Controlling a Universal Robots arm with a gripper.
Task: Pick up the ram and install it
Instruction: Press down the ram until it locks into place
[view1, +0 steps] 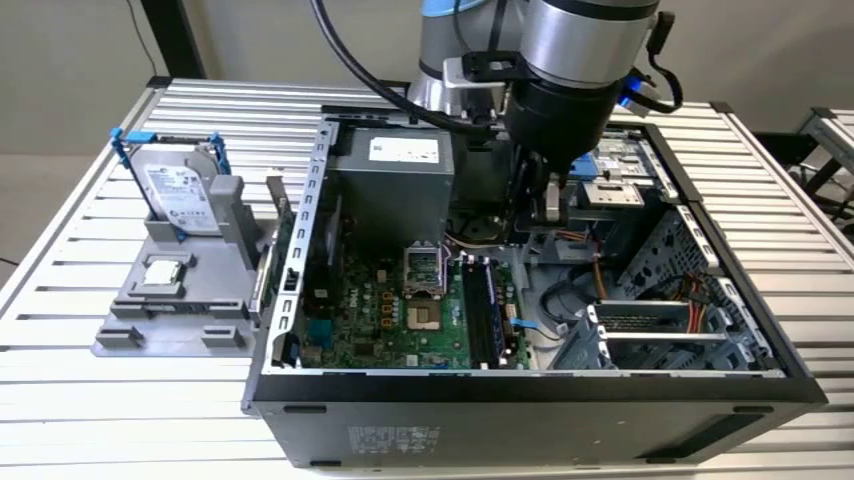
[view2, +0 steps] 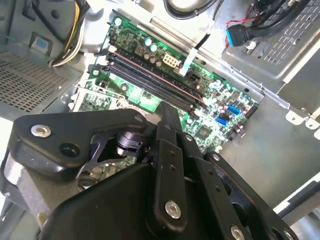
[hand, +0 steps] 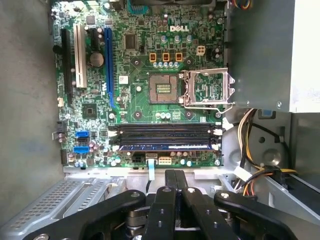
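Closest to the wrist cameras, the pincer (hand: 172, 187) had its two black fingers pressed together with nothing between them, as far as I could see in both wrist views. In the exterior view it hung inside the open computer case (view1: 534, 385), above the board and not touching it.

Just beyond the fingertips lay the row of memory slots. The slot nearest the pincer looked filled: the ram (hand: 165, 146) stood in it on edge, a thin bluish strip with pale labels, running the slot's whole length between the end clips. So the ram was apart from the pincer, below it and slightly ahead. The neighbouring slots (hand: 165, 131) were dark and bare.

I judged the pick-up done and the work at the seating stage, near its end. Whether both clips had locked, I could not tell. Any further push would call for the closed fingers to sit square over the stick's top edge and press straight down, without tilting it.

Farther on, the green motherboard (hand: 130, 90) showed its open processor socket (hand: 162, 90). Well outside the case, towards the exterior view's left, a hard drive (view1: 180, 195) stood on a grey stand on the slatted table (view1: 80, 400).
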